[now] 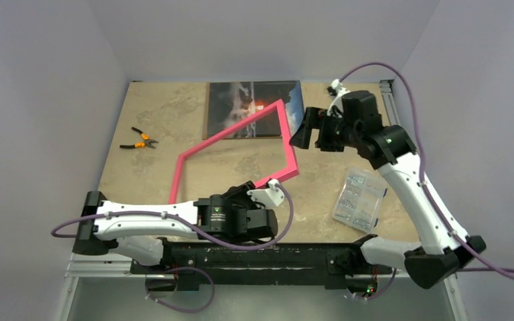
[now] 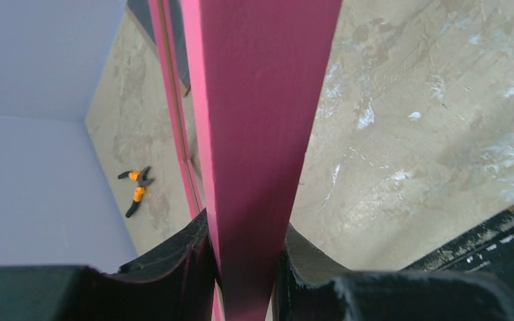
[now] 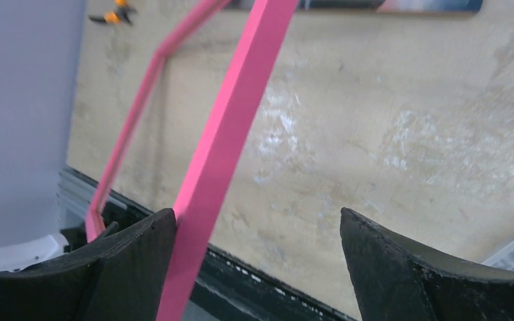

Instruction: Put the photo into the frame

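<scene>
Pink frame (image 1: 288, 139), with nothing in it, is held up at a tilt over the middle of the table (image 1: 167, 107). Seen from the top camera, its far corner crosses in front of the photo. Left gripper (image 2: 244, 271) is clamped on the frame's near bar, both dark fingers pressed against the pink sides (in the left wrist view the bar runs straight up out of the pinch). Right gripper (image 1: 304, 130) hangs just beside the frame's far right edge, jaws spread wide, holding nothing. In the right wrist view the pink bar passes close by one finger (image 3: 130, 257); whether they touch cannot be told.

Photo (image 1: 234, 100) lies flat and picture side up at the table's far edge. It shows a dark landscape with an orange-red glow and blue along its right side.

Orange-handled pliers (image 1: 139, 139) lie on the table well to the left, apart from everything else. A clear box (image 1: 359, 198) of small parts lies on the right, near the right arm.
</scene>
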